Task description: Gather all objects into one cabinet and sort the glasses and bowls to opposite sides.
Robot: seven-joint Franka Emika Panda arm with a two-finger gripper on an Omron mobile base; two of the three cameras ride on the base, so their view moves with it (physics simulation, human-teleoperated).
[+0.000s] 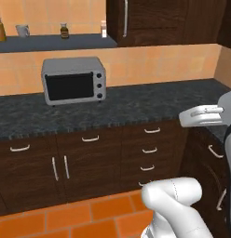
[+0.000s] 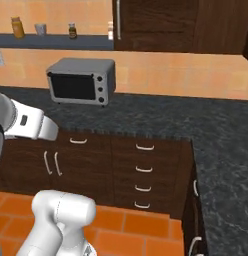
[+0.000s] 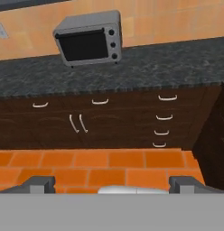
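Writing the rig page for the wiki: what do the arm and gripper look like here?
The arm is glossy white with rounded, bulbous link housings and faint seam lines; a link in the right base view carries a small dark marking, with a dark joint band next to it. The gripper has two small, blocky dark grey finger tips. No cables visible.

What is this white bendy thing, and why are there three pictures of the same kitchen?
The white thing is a robot arm. Two cameras sit behind it, one to its left and one to its right. The third rides on its hand, so it looks past the pincer, which is open and holds nothing. A grey toaster oven stands on the dark speckled counter. Up on the wall shelf are a pale mug and some jars. Beside the shelf hangs a dark wood cabinet with its door shut.
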